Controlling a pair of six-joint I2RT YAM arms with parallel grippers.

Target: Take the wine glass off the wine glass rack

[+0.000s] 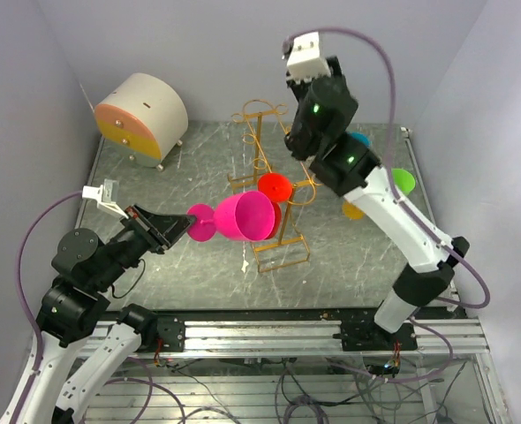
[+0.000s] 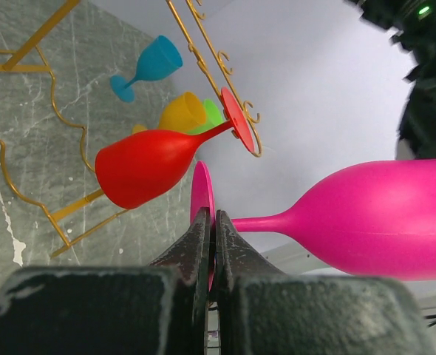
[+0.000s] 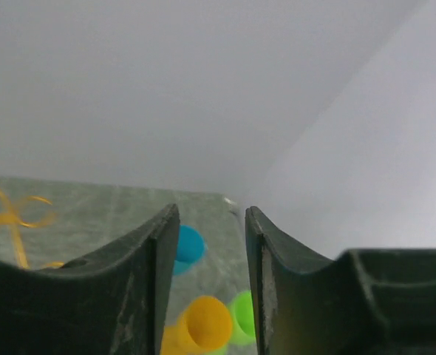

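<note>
At far left, a round drawer box (image 1: pixel 141 117) sits by the wall. Next to it, the left gripper (image 2: pixel 212 218) pinches the foot of the pink glass (image 1: pixel 243 217). That glass lies sideways in the air, off the hooks, with its bowl toward the rack (image 1: pixel 283 252). Close behind the bowl, a red glass (image 1: pixel 274 187) hangs by its foot from a hook. Above the rack, the right gripper (image 3: pixel 212 214) is spread with nothing between its fingers. A blue glass (image 1: pixel 359 140), a yellow glass (image 1: pixel 352 210) and a green glass (image 1: pixel 403 181) stand on the table at right.

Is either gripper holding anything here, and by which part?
The left gripper pinches the magenta plastic wine glass by the edge of its round foot; the right gripper is open and empty.
</note>
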